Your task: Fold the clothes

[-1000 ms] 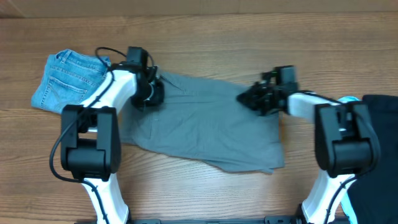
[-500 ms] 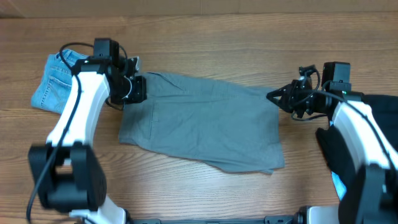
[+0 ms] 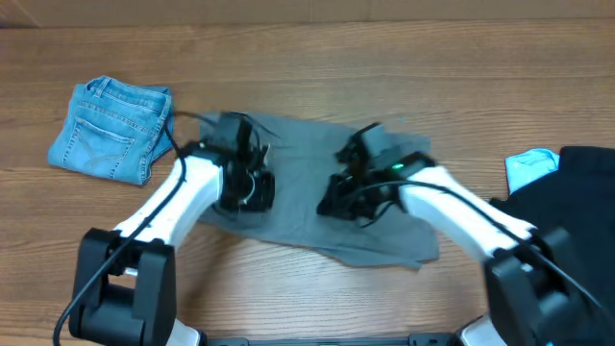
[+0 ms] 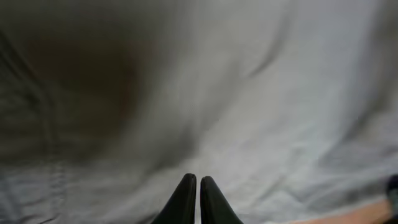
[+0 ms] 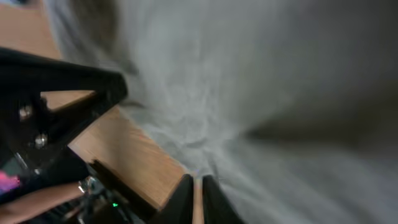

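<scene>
The table (image 3: 384,58) bore everything, and the grey shorts (image 3: 307,159) lay spread across its middle, where, we judged, both arms could reach them for a fold. A black garment (image 3: 577,183) and a light blue one (image 3: 530,165) waited at the right edge, the black one cut off by the frame. Folded denim (image 3: 110,130) sat apart at the left, seemingly finished. The left gripper (image 3: 245,187) and right gripper (image 3: 348,197) hung over the shorts' middle, near each other. In the wrist views each pair of fingers was pressed together, but blur kept us from telling whether any cloth was pinched. The arms hid the shorts' near left edge.
</scene>
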{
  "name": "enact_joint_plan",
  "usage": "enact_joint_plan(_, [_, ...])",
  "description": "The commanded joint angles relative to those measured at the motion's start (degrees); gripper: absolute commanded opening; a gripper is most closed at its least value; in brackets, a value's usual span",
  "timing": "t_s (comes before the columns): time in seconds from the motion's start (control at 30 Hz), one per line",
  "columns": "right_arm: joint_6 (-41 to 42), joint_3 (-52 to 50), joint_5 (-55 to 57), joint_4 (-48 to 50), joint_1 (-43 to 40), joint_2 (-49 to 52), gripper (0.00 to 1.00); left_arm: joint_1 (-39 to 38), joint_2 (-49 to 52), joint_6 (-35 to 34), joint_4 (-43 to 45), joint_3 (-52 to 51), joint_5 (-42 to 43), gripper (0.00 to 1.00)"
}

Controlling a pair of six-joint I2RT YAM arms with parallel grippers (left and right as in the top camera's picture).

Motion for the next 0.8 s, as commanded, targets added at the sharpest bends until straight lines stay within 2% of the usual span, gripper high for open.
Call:
enact_joint_plan(0.0, [7.78,-0.02,4.79,1.68,3.72,8.57,0.04,-0.15,0.04,-2.91,2.47,-5.81,-2.93,0.08])
enact_joint_plan(0.13, [11.15,-0.02,8.83,-5.62,0.50,11.39,0.04,-0.04,0.04,-2.89,0.31,-6.71,-11.87,0.08])
enact_joint_plan(0.17, [11.15,0.00,11.91,-10.80,-2.71,11.32,0.04,0.48,0.04,-2.84,-0.57,-6.82,-15.67,0.09])
enact_joint_plan(0.27, [9.84,0.00,18.91,-19.61,-9.79,10.47,0.04,2.43,0.04,-2.60,-1.25,-6.82,-20.09,0.08])
enact_joint_plan(0.43, [-7.50,0.11,14.32,-23.54,-19.87,9.22,0.04,6.27,0.04,-1.55,-0.59,-6.82,-20.37,0.07])
enact_joint_plan(0.6, [-13.75,0.11,11.85,-25.29,-22.60,9.03,0.04,9.73,0.04,-1.33,-1.40,-6.80,-19.21,0.05])
enact_joint_plan(0.63, [-14.95,0.11,11.13,-25.20,-22.56,9.03,0.04,10.45,0.04,-0.98,-1.66,-6.80,-16.59,0.08])
enact_joint_plan(0.67, [-15.04,0.11,11.13,-25.16,-22.53,9.03,0.04,10.88,0.04,-0.87,-1.46,-6.80,-13.51,0.15])
enact_joint_plan(0.77, [-15.96,0.70,11.13,-25.11,-22.56,9.01,0.04,11.56,0.04,3.34,1.73,-6.80,3.72,0.42])
